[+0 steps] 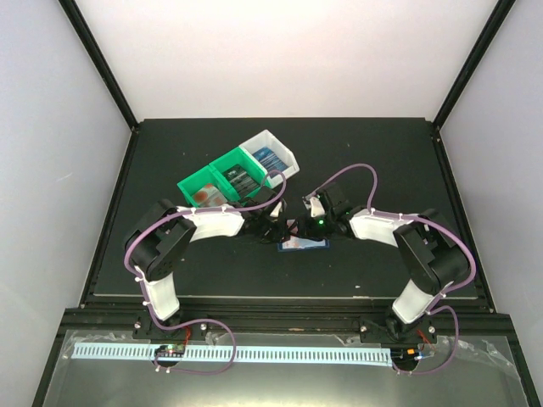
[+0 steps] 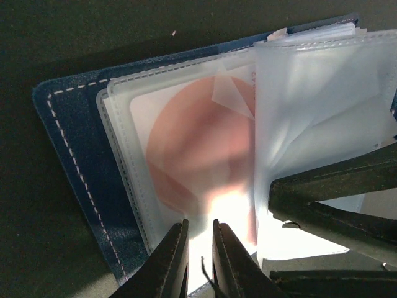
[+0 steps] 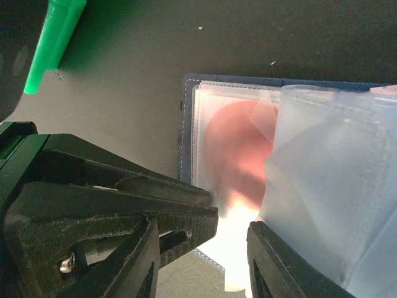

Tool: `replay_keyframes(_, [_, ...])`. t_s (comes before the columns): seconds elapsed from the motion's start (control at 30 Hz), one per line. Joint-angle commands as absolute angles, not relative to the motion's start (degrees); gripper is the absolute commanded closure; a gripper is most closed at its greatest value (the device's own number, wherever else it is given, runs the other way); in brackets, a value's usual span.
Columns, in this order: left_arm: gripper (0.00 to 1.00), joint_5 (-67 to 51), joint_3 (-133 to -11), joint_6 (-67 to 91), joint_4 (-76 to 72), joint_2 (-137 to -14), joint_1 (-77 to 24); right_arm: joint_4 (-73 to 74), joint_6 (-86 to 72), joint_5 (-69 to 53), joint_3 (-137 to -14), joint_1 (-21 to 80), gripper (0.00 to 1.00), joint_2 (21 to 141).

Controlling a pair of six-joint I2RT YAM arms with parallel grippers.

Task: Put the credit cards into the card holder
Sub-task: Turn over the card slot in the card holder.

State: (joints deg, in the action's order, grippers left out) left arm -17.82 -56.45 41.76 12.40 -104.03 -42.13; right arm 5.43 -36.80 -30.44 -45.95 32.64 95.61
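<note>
- L gripper [image 2: 200, 257] narrow, tips apart, holding nothing; step: seating card in card holder [image 2: 68, 143].
- R gripper [image 3: 232, 248] half-wide, empty, beside loose sleeves [image 3: 335, 174].
- Next: push straight fwd.

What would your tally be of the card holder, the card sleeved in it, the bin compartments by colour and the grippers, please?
card holder: 1
red-and-white card, in a clear sleeve: 1
green bin compartments: 2
white bin compartment: 1
grippers, the left gripper and the right gripper: 2
Total: 7
</note>
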Motion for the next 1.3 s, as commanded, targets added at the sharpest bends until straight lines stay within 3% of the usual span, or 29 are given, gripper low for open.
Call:
replay_keyframes(0.0, [0.87, -15.78, -56.87, 42.17, 14.68, -105.58, -42.56, 0.07, -37.32, -35.98, -45.49, 32.96, 0.59, 94.69])
replay_keyframes(0.33, [0.87, -15.28, -56.29, 43.01, 13.88, -104.13, -42.52, -0.38, -35.42, -36.82, -45.30, 32.81, 0.58, 91.47])
replay_keyframes(0.63, [0.87, -15.48, -56.51, 43.06, 13.89, -104.22, -42.48, 15.33, -34.19, -8.67, -45.79, 32.30, 0.60, 83.53])
replay_keyframes(1.27, [0.87, -15.73, -57.07, 42.83, 14.24, -104.50, -42.45, 20.74, -34.17, -5.35, -47.99, 31.55, 0.56, 92.32])
